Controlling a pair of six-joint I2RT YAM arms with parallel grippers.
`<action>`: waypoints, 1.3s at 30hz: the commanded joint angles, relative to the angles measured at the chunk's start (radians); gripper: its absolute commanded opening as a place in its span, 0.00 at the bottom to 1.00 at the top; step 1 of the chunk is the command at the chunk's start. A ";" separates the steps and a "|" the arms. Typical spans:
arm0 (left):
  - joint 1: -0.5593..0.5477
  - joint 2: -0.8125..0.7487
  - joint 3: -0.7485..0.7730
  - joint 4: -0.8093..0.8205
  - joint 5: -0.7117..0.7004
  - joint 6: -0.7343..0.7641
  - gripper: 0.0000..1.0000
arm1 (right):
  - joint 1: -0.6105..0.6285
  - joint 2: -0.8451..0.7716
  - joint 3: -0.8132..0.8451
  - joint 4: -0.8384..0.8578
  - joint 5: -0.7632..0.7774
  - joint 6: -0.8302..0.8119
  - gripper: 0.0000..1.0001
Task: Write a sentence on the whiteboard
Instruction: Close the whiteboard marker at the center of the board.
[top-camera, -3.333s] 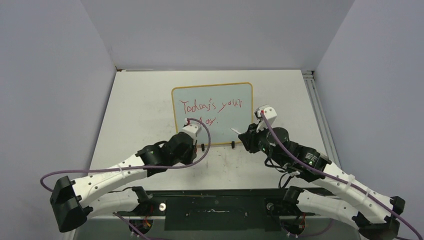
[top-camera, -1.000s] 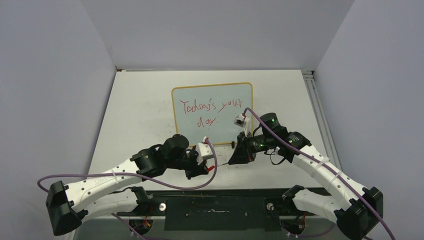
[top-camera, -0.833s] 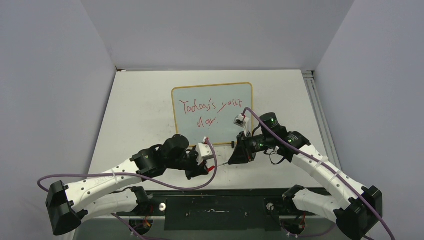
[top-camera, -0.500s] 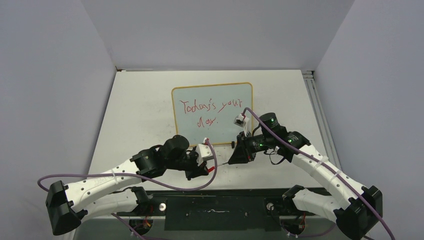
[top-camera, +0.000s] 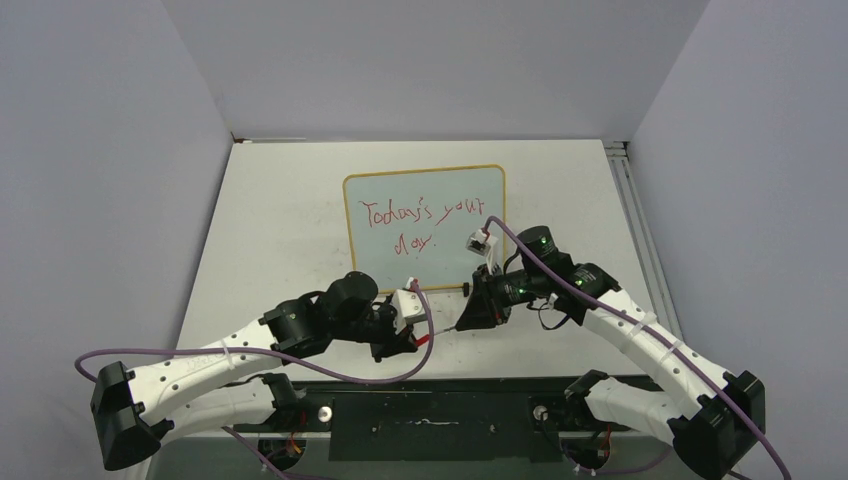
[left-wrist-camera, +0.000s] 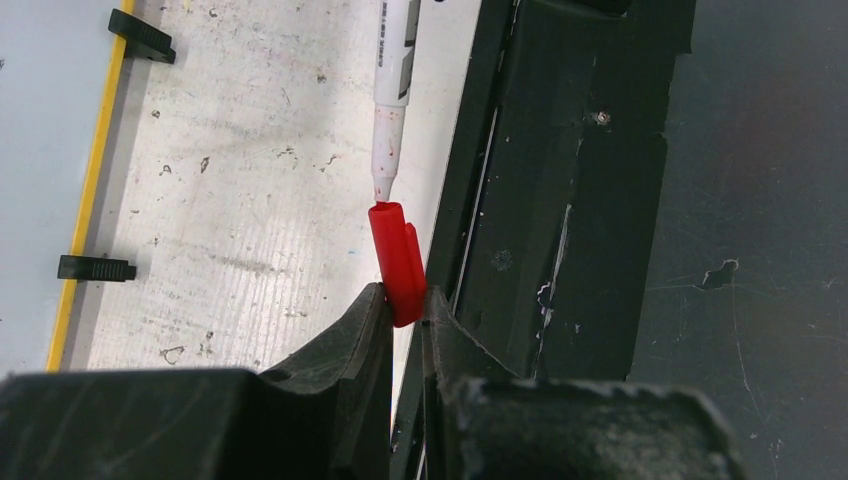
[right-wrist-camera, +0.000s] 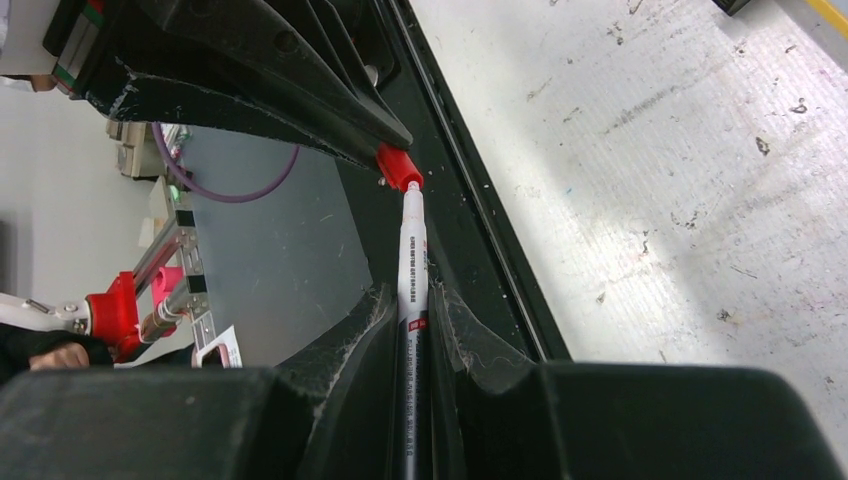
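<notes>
The whiteboard (top-camera: 470, 190), pale with a thin yellow frame, stands at the table's middle back; its edge and black clip feet show in the left wrist view (left-wrist-camera: 40, 120). The sentence (top-camera: 420, 218) is in red, two lines, roughly "Today's your day". My left gripper (top-camera: 420, 338) is shut on a red marker cap (left-wrist-camera: 398, 262), near the table's front edge. My right gripper (top-camera: 465, 320) is shut on a white marker (right-wrist-camera: 412, 280). The marker's tip (left-wrist-camera: 384, 178) points at the cap's open end, just short of it. The cap also shows in the right wrist view (right-wrist-camera: 398, 168).
A black base plate (top-camera: 430, 420) runs along the table's near edge, under both grippers. Purple cables (top-camera: 250, 350) loop off both arms. Grey walls stand on three sides, and a rail (top-camera: 635, 220) runs along the table's right edge.
Since 3.3 s ago both grippers have left the board and come together at the front edge, cap facing marker tip. Over the last second they have barely moved.
</notes>
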 joint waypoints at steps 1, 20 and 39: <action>-0.009 -0.016 0.004 0.018 -0.002 0.015 0.00 | 0.019 -0.007 -0.004 0.038 -0.035 -0.019 0.05; -0.125 -0.071 -0.009 0.015 -0.076 0.020 0.00 | 0.087 0.022 0.003 0.025 -0.077 -0.025 0.05; -0.162 -0.136 -0.012 0.017 -0.108 0.022 0.00 | 0.110 -0.031 0.005 -0.014 -0.134 0.011 0.05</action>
